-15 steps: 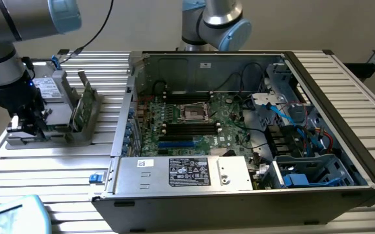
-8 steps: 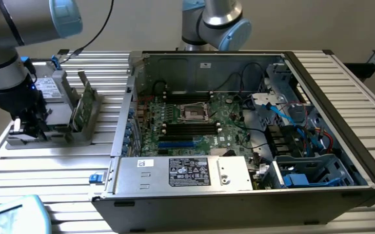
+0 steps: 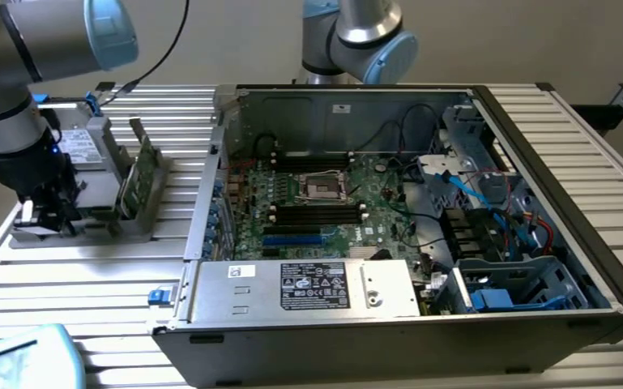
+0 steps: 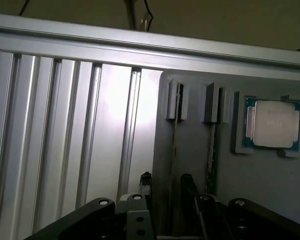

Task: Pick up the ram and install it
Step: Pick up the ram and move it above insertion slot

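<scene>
Your largest container is the open computer case [image 3: 322,117]. It lies on the slatted metal table [image 3: 74,279] just beside the grey holder [image 3: 100,227], toward the exterior view's right. Inside it are a green motherboard [image 3: 333,207], a silver power supply [image 3: 305,288] and loose cables.

The holder carries several parts. A tall green expansion card [image 3: 138,174] stands upright in one slot. The ram [image 4: 174,145] stands upright in another slot, away from the card, seen edge-on as a thin line. A square silver CPU [image 4: 272,123] lies flat in a recess beside a second thin stick's slot, on the side away from the ram.

Your gripper [image 4: 166,181] hangs over the holder with its fingers [image 4: 188,185] spread apart, one on each side of the ram's line. You cannot tell whether they touch it.

In the exterior view the arm's wrist stands in front of the ram's slot. A pale blue object [image 3: 14,356] is cut off at the table's corner, well apart from the holder.
</scene>
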Controlling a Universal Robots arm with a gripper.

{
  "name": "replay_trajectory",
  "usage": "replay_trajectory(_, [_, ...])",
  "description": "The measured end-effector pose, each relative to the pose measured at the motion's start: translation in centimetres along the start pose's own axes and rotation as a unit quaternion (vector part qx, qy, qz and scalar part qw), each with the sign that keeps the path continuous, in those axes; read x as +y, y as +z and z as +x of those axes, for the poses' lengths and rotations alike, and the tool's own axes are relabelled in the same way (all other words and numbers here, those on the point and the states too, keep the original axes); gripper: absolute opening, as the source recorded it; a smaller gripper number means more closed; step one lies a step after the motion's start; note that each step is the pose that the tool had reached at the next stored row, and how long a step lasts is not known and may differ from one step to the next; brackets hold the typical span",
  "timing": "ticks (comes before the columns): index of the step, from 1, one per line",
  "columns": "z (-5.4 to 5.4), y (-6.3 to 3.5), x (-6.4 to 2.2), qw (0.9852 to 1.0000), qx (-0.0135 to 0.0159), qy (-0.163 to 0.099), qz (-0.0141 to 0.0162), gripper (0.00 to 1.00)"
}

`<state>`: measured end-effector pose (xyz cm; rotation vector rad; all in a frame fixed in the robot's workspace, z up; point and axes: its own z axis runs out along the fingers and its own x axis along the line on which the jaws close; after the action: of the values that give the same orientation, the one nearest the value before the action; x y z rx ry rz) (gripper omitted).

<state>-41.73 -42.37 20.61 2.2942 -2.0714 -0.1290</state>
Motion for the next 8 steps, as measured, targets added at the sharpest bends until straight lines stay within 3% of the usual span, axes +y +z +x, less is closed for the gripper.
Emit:
replay_trajectory(5, [0.02, 0.5, -0.05, 1.0, -0.0041, 0.003, -0.0017, 0.37])
replay_trajectory(8, [0.02, 0.7, -0.04, 0.9999, -0.0101, 0.004, -0.002, 0.37])
